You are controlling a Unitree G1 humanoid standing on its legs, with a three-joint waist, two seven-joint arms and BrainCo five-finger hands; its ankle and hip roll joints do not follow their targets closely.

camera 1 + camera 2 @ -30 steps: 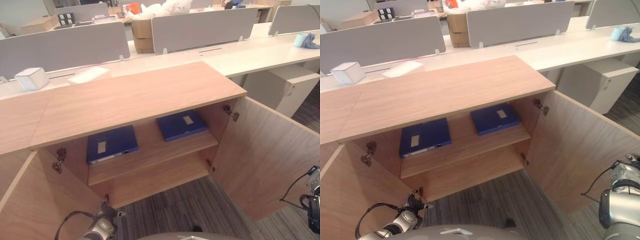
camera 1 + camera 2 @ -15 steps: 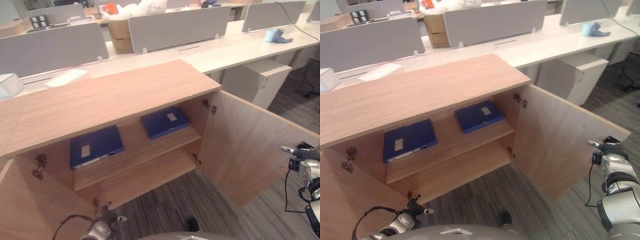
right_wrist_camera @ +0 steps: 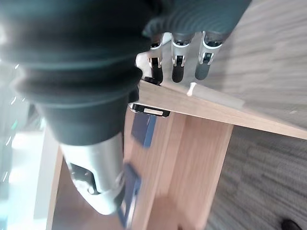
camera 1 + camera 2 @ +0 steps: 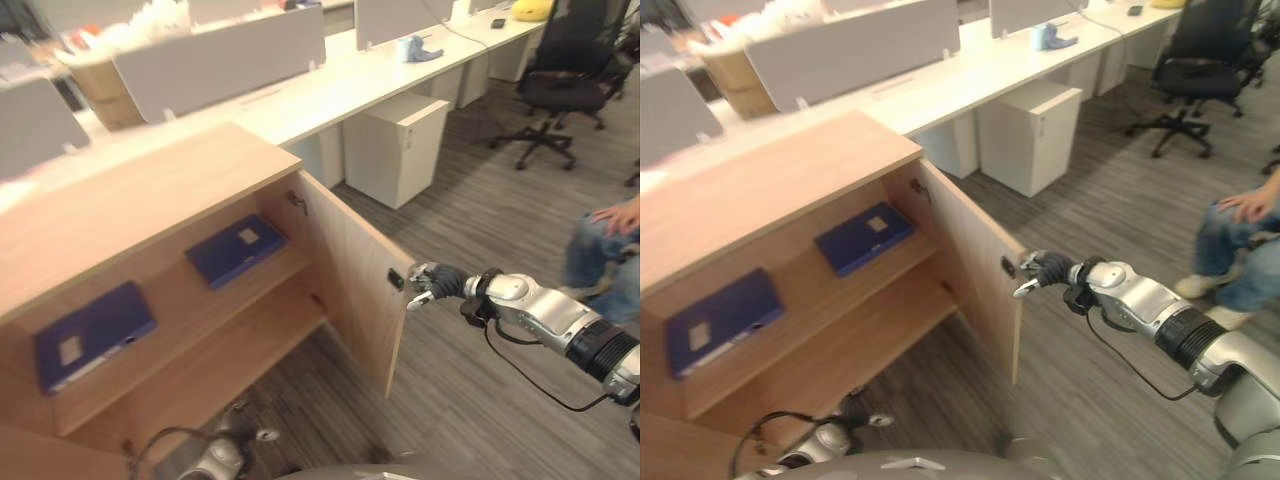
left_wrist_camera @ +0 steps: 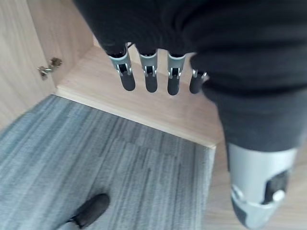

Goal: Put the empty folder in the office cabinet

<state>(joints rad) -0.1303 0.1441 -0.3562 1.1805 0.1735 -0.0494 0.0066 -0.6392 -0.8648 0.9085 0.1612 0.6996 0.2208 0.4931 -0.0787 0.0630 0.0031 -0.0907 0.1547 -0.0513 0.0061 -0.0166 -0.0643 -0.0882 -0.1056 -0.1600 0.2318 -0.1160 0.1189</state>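
Reaching w/ right hand [image 4: 432,284], fingers loosely straight, holding nothing, at free edge of right cabinet door [image 4: 352,262]. Two blue folders [image 4: 236,248] lie flat on upper shelf, to hand's left. Left hand [image 5: 148,72] hangs slack, low.

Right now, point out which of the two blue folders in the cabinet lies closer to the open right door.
The blue folder on the shelf's right side, beside the hinges of the open door. The other folder lies at the shelf's left end.
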